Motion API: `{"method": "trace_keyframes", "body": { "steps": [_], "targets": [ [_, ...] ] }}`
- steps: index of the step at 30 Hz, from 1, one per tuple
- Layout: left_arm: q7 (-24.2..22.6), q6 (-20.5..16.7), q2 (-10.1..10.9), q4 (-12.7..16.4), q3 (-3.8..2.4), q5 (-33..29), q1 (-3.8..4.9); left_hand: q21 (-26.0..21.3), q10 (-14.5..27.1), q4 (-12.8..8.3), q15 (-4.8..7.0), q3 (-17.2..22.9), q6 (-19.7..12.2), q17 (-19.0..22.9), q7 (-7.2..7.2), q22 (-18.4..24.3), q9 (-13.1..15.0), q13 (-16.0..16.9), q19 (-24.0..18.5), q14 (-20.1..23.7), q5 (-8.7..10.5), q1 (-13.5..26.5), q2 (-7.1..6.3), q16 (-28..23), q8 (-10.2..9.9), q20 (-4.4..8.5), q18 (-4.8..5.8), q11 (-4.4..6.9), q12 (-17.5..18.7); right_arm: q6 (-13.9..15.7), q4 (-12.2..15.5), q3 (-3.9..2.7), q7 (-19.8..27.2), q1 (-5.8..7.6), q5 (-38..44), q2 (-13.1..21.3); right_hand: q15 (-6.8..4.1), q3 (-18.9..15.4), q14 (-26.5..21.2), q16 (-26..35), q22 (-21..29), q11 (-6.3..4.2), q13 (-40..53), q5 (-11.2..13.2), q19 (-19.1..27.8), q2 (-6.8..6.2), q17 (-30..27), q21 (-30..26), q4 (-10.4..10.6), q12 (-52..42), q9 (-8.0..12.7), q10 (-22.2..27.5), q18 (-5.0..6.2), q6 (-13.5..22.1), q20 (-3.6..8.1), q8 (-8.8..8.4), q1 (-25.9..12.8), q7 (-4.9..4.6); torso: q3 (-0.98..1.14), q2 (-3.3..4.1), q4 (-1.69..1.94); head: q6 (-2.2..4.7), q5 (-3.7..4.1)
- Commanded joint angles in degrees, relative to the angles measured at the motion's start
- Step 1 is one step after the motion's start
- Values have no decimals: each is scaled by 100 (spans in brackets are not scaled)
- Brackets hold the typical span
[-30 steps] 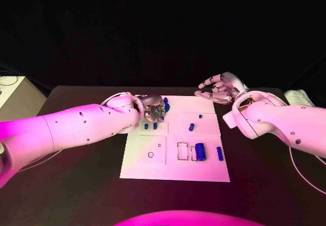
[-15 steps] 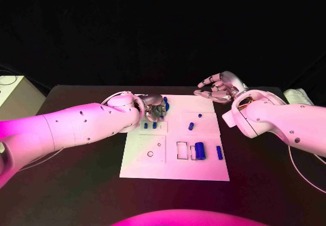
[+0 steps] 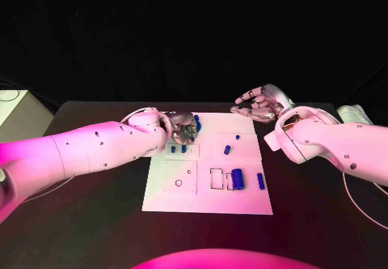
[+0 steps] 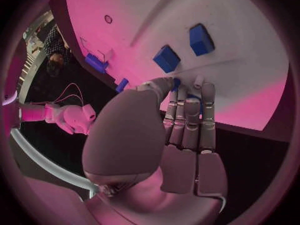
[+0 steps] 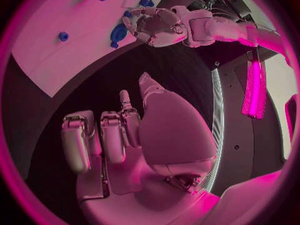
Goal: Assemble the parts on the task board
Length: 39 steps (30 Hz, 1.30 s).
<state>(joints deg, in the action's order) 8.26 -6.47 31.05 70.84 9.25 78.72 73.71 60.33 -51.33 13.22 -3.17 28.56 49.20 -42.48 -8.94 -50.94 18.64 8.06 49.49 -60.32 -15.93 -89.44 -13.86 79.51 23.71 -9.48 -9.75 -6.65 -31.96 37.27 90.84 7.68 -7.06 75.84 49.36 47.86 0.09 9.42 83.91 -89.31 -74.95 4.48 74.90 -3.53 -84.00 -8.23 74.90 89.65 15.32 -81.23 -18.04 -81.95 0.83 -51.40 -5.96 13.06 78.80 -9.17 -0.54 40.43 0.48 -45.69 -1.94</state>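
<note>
Left hand (image 3: 181,126) at the task board's (image 3: 208,202) eleven-o'clock corner, barely shifted in the last second.
Its fingers stay pinched on a blue part (image 3: 197,122); insertion apparently unfinished. Right hand (image 3: 260,104), at one o'clock, idles loosely curled and empty.

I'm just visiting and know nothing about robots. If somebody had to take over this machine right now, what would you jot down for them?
Left hand: at the task board's far left corner, fingers closed round a blue part.
Right hand: raised past the board's far right corner, fingers curled, holding nothing.
Parts: two small blue pieces beside the left hand, a large blue cylinder nearer the robot.
Done: cannot tell.
Left: most parts look loose; keep assembling.
</note>
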Motion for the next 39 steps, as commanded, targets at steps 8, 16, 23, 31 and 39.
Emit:
{"method": "trace_keyframes", "body": {
  "steps": [8, 16, 23, 31, 39],
  "targets": [
    [109, 205, -26, -24, 36, 143, -43, 306, -280, -388, 70, 207, 295, -207, -39, -270, -37, 25, 54, -320, 41, -157, 91, 128, -90, 96, -38, 56, 12, -69, 16, -1, 62, -3, 30, 5, 9, 11, 562, 19, -1469, -7, 705, -10, -573, 23, 1342, -17, 33, 23, 1, 22, -68, 24, -17, 39, -35, 4, -1, 0, 2, 7, 7],
    [-66, -136, -25, -18, 36, 86, -43, 518, -499, -478, 118, 258, 483, -422, -3, -503, -15, 20, 265, -585, 40, -26, 123, 204, -130, 132, 11, 108, 114, -69, 20, -1, 62, -3, 30, 8, 9, 11, 562, 19, -1469, -7, 705, -10, -573, 23, 1342, -17, 33, 23, 1, 22, -68, 24, -17, 39, -35, 4, -3, -2, 6, 13, 12],
    [-167, -345, -2, 17, 34, -9, -43, 574, -607, -480, 133, 266, 554, -505, 13, -577, 1, -1, 370, -700, 42, 109, 105, 234, -183, 146, 33, 126, 251, -68, 19, -1, 64, -3, 30, 8, 9, 11, 562, 19, -1469, -7, 705, -10, -573, 23, 1342, -17, 33, 23, 1, 22, -68, 24, -17, 39, -35, 4, -5, -1, 5, 33, 12],
    [-223, -431, 143, 170, -4, -118, -44, 557, -645, -471, 133, 271, 580, -501, 15, -561, 10, -14, 372, -720, 36, 181, 89, 235, -214, 150, 32, 126, 333, -67, 16, -1, 65, -3, 34, 11, 9, 11, 562, 19, -1469, -7, 705, -10, -573, 23, 1342, -17, 33, 23, 1, 22, -68, 24, -17, 39, -35, 4, -5, -5, 8, 50, 17],
    [-230, -404, 397, 423, -253, -278, -42, 542, -655, -475, 132, 276, 581, -485, 15, -546, 13, -20, 364, -717, 32, 203, 74, 232, -233, 151, 30, 125, 371, -63, 14, -1, 64, -3, 38, 27, 8, 12, 562, 20, -1469, -8, 706, -9, -573, 34, 1341, -18, 44, 21, -1, 20, -68, 24, -16, 46, -44, 6, -2, -11, 17, 55, 20]
  ]
}}
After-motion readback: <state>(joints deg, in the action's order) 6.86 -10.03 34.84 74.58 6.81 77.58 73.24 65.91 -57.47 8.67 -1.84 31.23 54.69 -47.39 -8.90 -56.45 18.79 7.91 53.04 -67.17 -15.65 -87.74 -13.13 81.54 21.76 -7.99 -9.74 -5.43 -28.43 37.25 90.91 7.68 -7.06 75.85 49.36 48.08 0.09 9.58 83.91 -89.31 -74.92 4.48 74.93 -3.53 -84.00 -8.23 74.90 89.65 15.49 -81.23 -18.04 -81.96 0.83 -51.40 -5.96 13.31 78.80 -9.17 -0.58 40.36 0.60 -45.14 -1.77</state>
